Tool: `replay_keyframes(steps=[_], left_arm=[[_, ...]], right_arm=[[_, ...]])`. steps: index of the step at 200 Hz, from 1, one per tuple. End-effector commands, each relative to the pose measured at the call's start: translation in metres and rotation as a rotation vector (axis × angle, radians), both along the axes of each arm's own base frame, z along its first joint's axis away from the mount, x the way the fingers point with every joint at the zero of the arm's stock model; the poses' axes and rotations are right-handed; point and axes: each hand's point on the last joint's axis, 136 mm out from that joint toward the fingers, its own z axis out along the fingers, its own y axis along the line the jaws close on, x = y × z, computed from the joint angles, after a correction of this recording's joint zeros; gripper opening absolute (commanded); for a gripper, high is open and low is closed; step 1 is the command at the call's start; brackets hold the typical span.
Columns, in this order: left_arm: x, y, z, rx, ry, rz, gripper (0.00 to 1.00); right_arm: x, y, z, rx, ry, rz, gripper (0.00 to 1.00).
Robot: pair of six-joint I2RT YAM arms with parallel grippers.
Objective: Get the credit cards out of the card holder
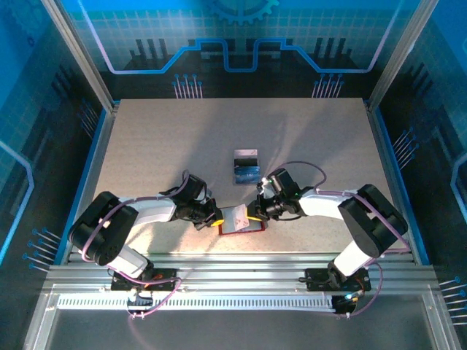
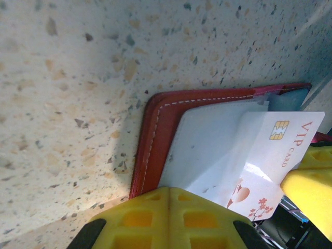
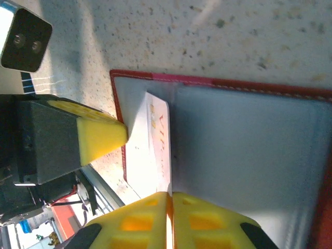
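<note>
Right gripper (image 3: 169,197): fingers together, nipped on the right edge of the pale VIP card (image 3: 155,145). The card is half out of its pocket and lies slanted over the lining of the card holder (image 3: 233,145).

Left gripper (image 2: 168,194): fingers shut, seam closed, tips on the holder's left edge. Can't tell if the flap is pinched between them or just pinned.

Left wrist view: red card holder (image 2: 155,135) lies open and flat. Pale grey pockets face up and the VIP card (image 2: 280,145) sticks out to the right, chip side up, with one of the right gripper's yellow fingers (image 2: 311,192) on its corner.

Top view:
- Card holder (image 1: 241,222) sits at the middle of the tabletop's near edge, between the two grippers.
- Left gripper (image 1: 214,216) comes in from the left and right gripper (image 1: 255,211) from the right, so they face each other across it.
- Both arms are folded low. Elbows are out toward the near-left and near-right corners, forearms run inward almost level with the tabletop (image 1: 160,146), wrists angled down.

Other things: two loose cards lie just beyond the holder toward the tabletop centre, not touching it. The dark card (image 1: 246,157) is farther out, and the blue card (image 1: 246,175) lies against its near side. The right forearm and its cable loop pass close to the right of them without covering them.
</note>
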Motion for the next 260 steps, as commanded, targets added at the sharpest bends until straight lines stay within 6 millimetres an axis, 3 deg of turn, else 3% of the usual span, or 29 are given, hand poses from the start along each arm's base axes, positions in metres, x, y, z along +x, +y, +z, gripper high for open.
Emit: replay_keyframes(steps=[1, 52, 116, 161, 209, 260], left_arm=[[-0.02, 0.014, -0.021, 0.076, 0.076, -0.013, 0.05], [-0.02, 0.014, -0.021, 0.078, 0.072, -0.014, 0.05], [-0.019, 0.012, -0.019, 0.07, 0.07, -0.02, 0.05], [-0.019, 0.013, -0.02, 0.073, 0.073, -0.021, 0.05], [-0.019, 0.013, -0.02, 0.074, 0.07, -0.023, 0.05], [-0.019, 0.013, -0.021, 0.073, 0.071, -0.024, 0.05]], right_arm=[[-0.004, -0.014, -0.001, -0.079, -0.007, 0.032, 0.1], [-0.001, -0.025, 0.003, -0.167, -0.04, 0.05, 0.1], [0.003, -0.023, 0.008, -0.176, -0.054, 0.045, 0.09], [0.001, -0.012, 0.013, -0.181, -0.067, 0.053, 0.09], [-0.004, 0.006, 0.016, -0.171, -0.068, 0.065, 0.18], [-0.009, 0.006, 0.016, -0.185, -0.07, 0.069, 0.18]])
